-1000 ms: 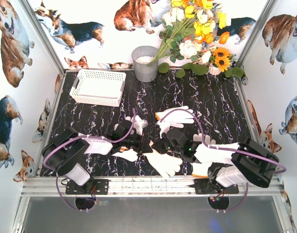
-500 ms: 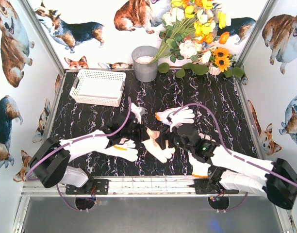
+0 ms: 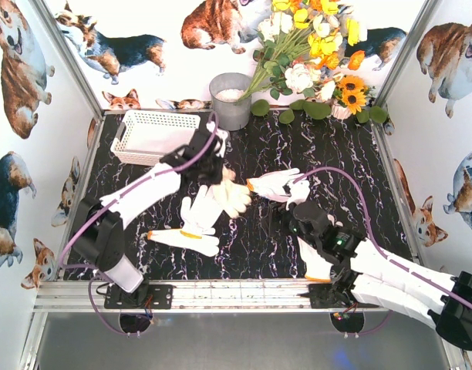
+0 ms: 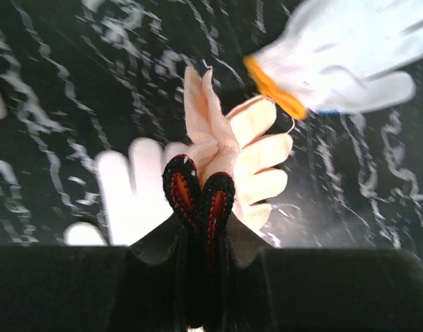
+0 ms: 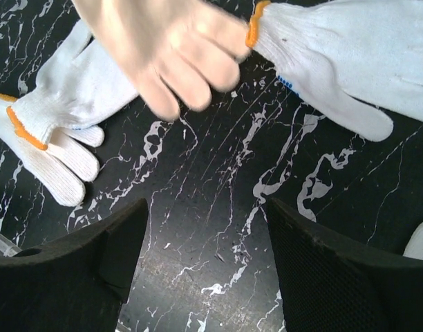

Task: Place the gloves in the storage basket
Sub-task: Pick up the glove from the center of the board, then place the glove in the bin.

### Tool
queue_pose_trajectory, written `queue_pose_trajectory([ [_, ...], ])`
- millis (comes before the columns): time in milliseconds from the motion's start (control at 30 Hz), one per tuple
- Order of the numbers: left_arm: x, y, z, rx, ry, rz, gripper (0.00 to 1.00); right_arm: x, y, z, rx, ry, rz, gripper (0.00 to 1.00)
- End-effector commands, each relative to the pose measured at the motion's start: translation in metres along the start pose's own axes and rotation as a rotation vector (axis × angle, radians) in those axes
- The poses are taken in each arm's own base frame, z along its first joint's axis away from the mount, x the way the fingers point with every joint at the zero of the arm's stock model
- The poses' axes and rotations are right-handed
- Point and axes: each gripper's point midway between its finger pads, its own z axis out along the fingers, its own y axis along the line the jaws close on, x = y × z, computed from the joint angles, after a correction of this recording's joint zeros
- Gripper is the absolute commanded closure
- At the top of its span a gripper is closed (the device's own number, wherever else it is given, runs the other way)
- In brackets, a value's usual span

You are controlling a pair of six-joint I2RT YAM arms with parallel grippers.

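The left claw (image 4: 198, 190) is pressed together, pinching the cream glove (image 4: 233, 145), whose fingers fan out past the tips. From above, that glove hangs from the claw near the basket (image 3: 155, 158), on its near right side, not in it. The right claw (image 5: 206, 218) is spread wide over the table (image 5: 218, 173), holding and touching nothing. Past it lie an orange-cuffed glove (image 5: 336, 48) to its right and two overlapping gloves (image 5: 59, 111) to its left, all flat on the table.
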Motion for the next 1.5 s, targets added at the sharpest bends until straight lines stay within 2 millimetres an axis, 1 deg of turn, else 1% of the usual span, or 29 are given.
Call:
queue_pose_trajectory([
  [0, -0.026, 0.043, -0.012, -0.130, 0.024, 0.105, 1.00, -0.002, -0.001, -0.004, 0.000, -0.026, 0.054, 0.29],
  [33, -0.037, 0.049, -0.016, -0.142, 0.008, 0.110, 1.00, -0.001, -0.001, -0.005, -0.001, -0.024, 0.055, 0.29],
  [100, -0.052, 0.061, -0.022, -0.170, -0.014, 0.121, 1.00, 0.001, -0.002, -0.006, -0.001, -0.019, 0.056, 0.29],
  [200, -0.064, 0.077, -0.018, -0.193, -0.010, 0.147, 1.00, 0.002, -0.001, -0.006, -0.008, -0.019, 0.060, 0.29],
  [300, -0.082, 0.081, -0.020, -0.199, -0.027, 0.173, 1.00, 0.003, 0.000, -0.005, -0.013, -0.016, 0.060, 0.29],
  [433, -0.101, 0.086, -0.015, -0.195, -0.035, 0.220, 1.00, 0.002, 0.003, -0.002, -0.022, -0.014, 0.059, 0.29],
  [667, -0.124, 0.107, -0.005, -0.215, -0.008, 0.251, 1.00, 0.005, 0.007, 0.004, -0.035, 0.005, 0.058, 0.29],
  [867, -0.147, 0.128, 0.000, -0.240, -0.036, 0.258, 1.00, 0.009, 0.012, 0.013, -0.048, 0.028, 0.057, 0.29],
  [1067, -0.161, 0.157, 0.003, -0.296, -0.041, 0.251, 1.00, 0.011, 0.020, 0.021, -0.073, 0.038, 0.078, 0.29],
  [1200, -0.169, 0.176, 0.001, -0.342, -0.046, 0.259, 1.00, 0.011, 0.024, 0.026, -0.088, 0.043, 0.092, 0.29],
  [1267, -0.173, 0.189, -0.002, -0.366, -0.057, 0.251, 1.00, 0.011, 0.026, 0.028, -0.093, 0.047, 0.092, 0.28],
  [1467, -0.174, 0.219, -0.001, -0.370, -0.071, 0.206, 1.00, 0.008, 0.029, 0.031, -0.093, 0.061, 0.069, 0.29],
])
